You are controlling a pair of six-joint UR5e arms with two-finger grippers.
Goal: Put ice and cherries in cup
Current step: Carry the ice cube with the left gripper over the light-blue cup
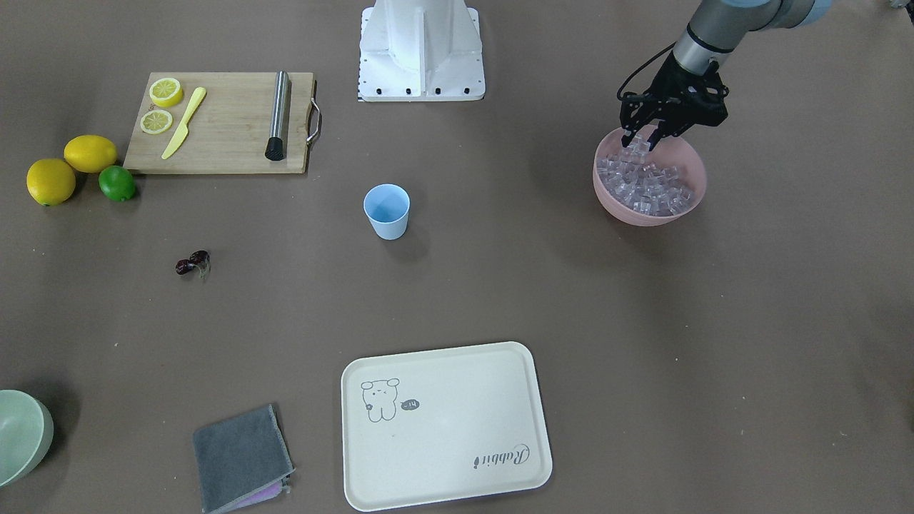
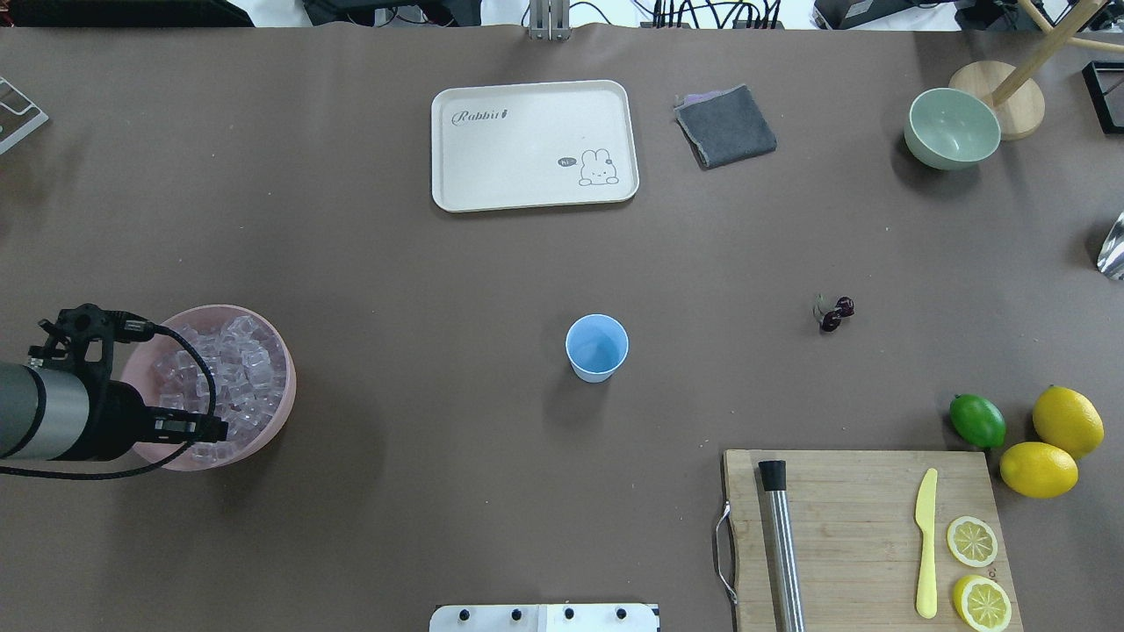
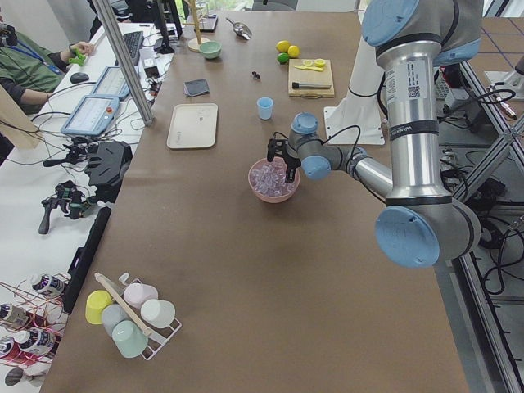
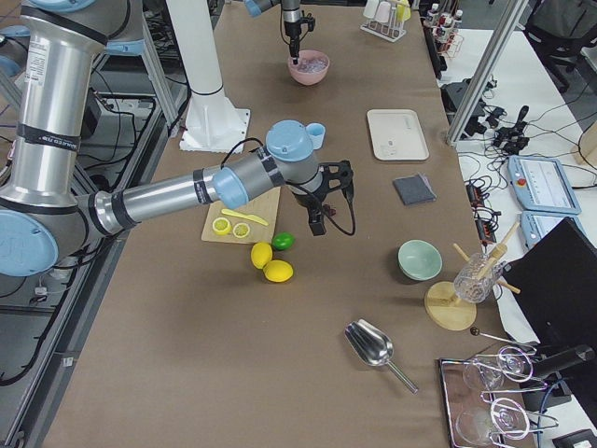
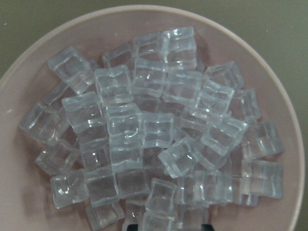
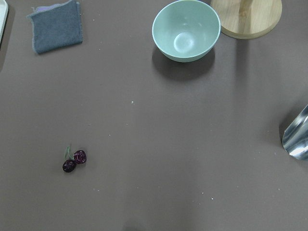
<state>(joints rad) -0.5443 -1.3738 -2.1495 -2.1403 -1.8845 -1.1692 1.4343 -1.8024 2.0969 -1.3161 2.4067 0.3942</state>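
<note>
Brown and wide, the worktop [image 2: 421, 263] stretches out from our side. Closest to us lies the wooden cutting board [image 2: 861, 518] with lemon slices [image 2: 972, 542] and a yellow knife [image 2: 925, 544] on it.

A bit farther out, on our left, the left end effector [image 1: 641, 141] hangs right over the pink bowl [image 1: 643, 214]. Its fingers are partly closed, tips down at the top of the ice [image 5: 144, 130] heap, and we think it holds an ice cube. We think the job now is to lift the grabbed ice out of the bowl. To do it well, we should keep a steady squeeze, because the cubes look slippery and one could pop out. We lift straight up so the bowl does not tip.

The blue cup [image 2: 597, 348] stands upright in the middle of the worktop, well apart from the bowl, and it looks empty. The cherries [image 2: 834, 313] lie on the bare worktop off to our right. The right end effector [image 4: 317, 222] hangs over that side, and it is open.

Farther away lie the cream tray [image 2: 527, 149], a gray cloth [image 2: 726, 125] and the pale green bowl [image 2: 953, 129]. Past the far edge are screens [image 3: 90, 115] and cables.
</note>
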